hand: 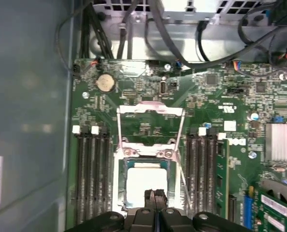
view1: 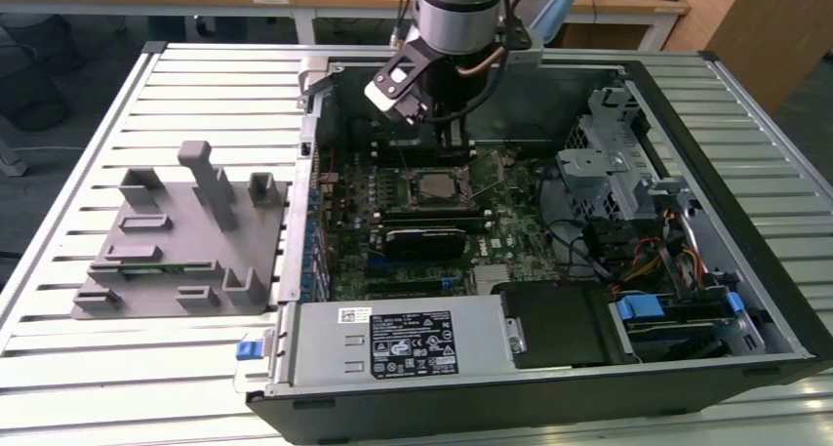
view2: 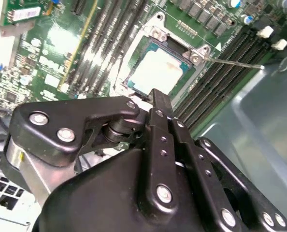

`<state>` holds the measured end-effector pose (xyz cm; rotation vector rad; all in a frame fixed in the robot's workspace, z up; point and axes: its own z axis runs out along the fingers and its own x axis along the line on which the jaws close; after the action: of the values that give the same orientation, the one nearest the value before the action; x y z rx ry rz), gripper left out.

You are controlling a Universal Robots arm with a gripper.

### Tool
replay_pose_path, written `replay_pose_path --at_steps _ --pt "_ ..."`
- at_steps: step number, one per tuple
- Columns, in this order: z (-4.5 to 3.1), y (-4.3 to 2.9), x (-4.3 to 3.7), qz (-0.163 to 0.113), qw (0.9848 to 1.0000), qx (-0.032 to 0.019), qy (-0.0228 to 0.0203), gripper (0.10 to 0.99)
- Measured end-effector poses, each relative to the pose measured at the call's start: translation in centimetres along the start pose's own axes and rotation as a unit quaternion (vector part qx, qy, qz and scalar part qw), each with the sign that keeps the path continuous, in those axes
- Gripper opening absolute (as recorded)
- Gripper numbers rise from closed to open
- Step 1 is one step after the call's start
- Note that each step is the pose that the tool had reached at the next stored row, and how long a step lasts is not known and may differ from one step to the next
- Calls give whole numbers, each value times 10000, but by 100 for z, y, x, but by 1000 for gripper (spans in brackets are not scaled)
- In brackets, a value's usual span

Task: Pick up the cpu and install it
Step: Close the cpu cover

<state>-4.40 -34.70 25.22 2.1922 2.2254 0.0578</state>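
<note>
Pincer [hand: 155,194] closed, fingers pressed together, nothing gripped between them. The tips sit over the near edge of the cpu [hand: 146,180]; touching or just clear, I cannot tell. The cpu lies flat inside the socket frame [hand: 118,159], directly beneath and just ahead of the tips. The load plate [hand: 150,112] stands open beyond the cpu, farther from the pincer. A thin lever [view2: 236,63] juts off to one side, unlatched.

Step in hand, as I judge it: moving to close the load plate over the chip. Best done with a light touch and no sideways drag on the chip, and with all four edges level before anything clamps.

Cpu: small square, bright silvery top washed by glare, thin pale rim, apparently level with the frame.
</note>
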Motion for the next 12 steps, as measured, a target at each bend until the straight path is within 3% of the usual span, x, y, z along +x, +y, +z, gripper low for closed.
replay_pose_path --at_steps 5,10,12 --pt "1 18 -56 14 10000 0 0 106" --pt "6 186 -59 14 10000 6 0 106" --pt "-18 205 -60 14 10000 12 1 106"
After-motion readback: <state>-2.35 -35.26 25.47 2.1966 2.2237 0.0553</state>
